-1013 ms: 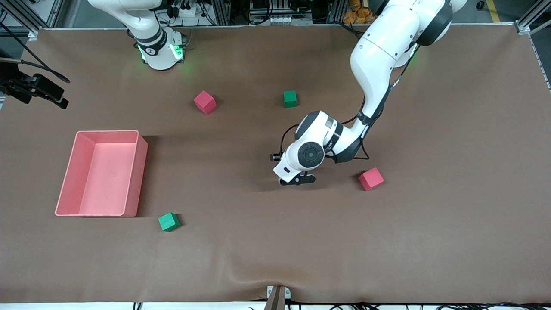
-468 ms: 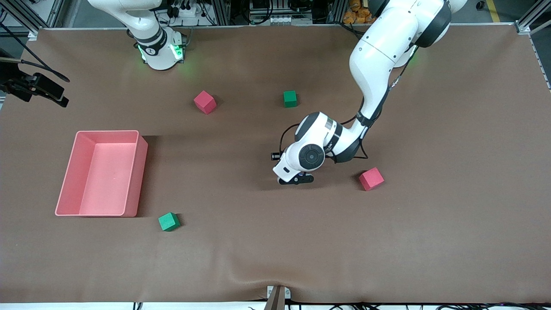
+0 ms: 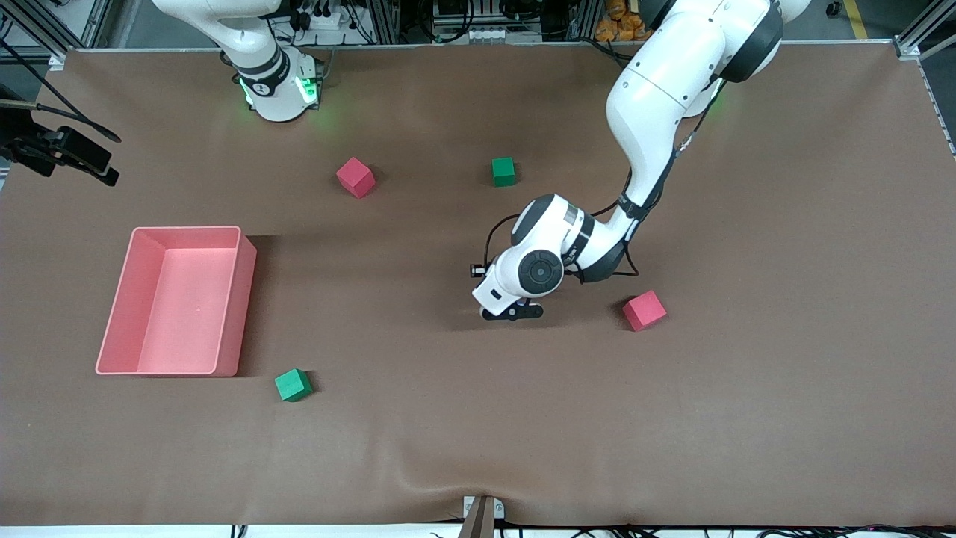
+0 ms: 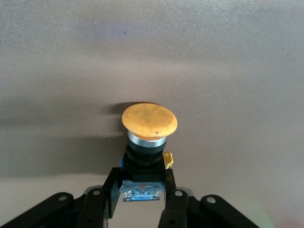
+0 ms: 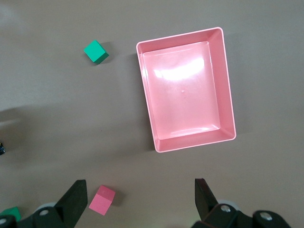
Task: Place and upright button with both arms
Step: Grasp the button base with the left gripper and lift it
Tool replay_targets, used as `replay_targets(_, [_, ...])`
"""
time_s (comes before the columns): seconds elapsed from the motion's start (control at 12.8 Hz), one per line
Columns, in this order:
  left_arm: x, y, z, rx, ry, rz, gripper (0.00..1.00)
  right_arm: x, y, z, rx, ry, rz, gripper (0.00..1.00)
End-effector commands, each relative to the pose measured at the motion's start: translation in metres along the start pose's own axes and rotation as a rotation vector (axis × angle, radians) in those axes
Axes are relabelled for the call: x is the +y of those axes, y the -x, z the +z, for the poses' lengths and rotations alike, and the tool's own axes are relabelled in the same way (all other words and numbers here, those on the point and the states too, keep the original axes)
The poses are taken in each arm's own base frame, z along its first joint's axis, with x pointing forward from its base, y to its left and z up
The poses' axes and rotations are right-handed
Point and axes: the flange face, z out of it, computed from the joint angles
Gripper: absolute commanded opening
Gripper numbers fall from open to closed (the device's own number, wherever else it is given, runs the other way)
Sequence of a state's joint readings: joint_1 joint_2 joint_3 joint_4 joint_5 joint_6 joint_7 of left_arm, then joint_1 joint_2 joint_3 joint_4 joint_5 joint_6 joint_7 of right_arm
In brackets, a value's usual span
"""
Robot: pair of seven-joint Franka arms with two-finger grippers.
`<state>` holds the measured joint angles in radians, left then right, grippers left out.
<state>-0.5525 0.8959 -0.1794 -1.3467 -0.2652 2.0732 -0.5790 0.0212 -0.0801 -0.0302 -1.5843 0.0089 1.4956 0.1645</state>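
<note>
Left end effector (image 4: 142, 202) is down at the brown cloth-covered surface (image 3: 747, 411) near its middle, pinching the black blocky body of the small push-button with the round orange cap (image 4: 149, 120). In the left wrist view the button lies on its side on the surface, cap pointing away from the fingers (image 4: 111, 192). From the front the wrist hides the button, so I can't really place it there.

Right end effector (image 5: 140, 194) waits high up with its fingers spread wide, empty, looking down on the pink plastic rectangular bin (image 5: 228, 104), which sits toward the right arm's end. One green foam cube (image 3: 293, 385) sits near the bin, nearer the front camera, and a red foam cube (image 3: 644, 310) lies just beside the left end effector.
</note>
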Motion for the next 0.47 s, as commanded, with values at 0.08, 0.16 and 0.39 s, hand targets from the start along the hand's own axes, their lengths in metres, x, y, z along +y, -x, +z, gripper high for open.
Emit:
replay_targets(0.08, [0.01, 0.004, -0.022, 0.008, 0.033, -0.04, 0.0, 0.002, 0.002, -0.004, 0.0, 0.003, -0.005, 1.0])
replay_targets(0.16, [0.011, 0.004, -0.035, 0.021, 0.044, -0.078, 0.0, 0.003, 0.002, -0.004, 0.0, 0.003, -0.005, 1.0])
replay_targets(0.39, [0.028, 0.02, -0.078, 0.066, 0.08, -0.142, 0.0, 0.004, 0.002, -0.004, -0.002, 0.003, -0.002, 1.0])
